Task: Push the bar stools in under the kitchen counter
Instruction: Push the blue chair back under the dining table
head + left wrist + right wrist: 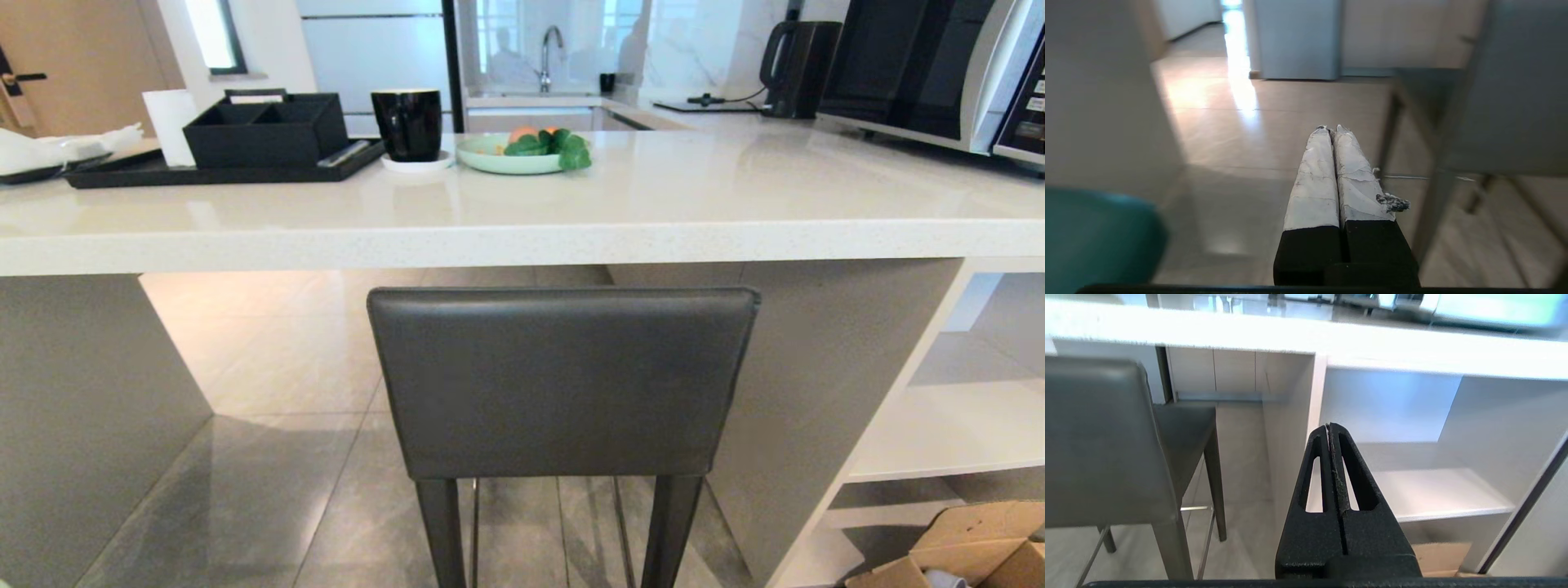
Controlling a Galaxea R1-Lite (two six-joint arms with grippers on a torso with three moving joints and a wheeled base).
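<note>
- Head view shows the dark grey stool (562, 382) square in front of the kitchen counter (522, 237), its back just below the slab's front edge and its seat already reaching beneath — neither arm appears here, so any push would begin from out of sight.
- Left tool (1332, 130) has its taped fingers pressed together and holds nothing; it hangs beside the grey stool's leg (1431, 212), pointing under the counter. A forward move could slip past the backrest and catch the leg or footrest rail, twisting the stool rather than sliding it.
- Right tool (1329, 426) is likewise closed and empty, on the far side of the grey stool from the left one and facing the white shelves (1437, 494). Driving ahead from here might run it into the shelf divider (1316, 404) instead of the stool.
- With only narrow closed tips to push with, contact high on the backrest could tip the tall stool forward — a lower, centred push looks safer.
- The backrest top sits close under the slab; I judge it may knock the edge if the stool rocks.
- The teal stool (1098, 241) shows beside the left tool, on the side away from the grey stool; how far it stands from the counter cannot be told, and the left arm could brush it.
</note>
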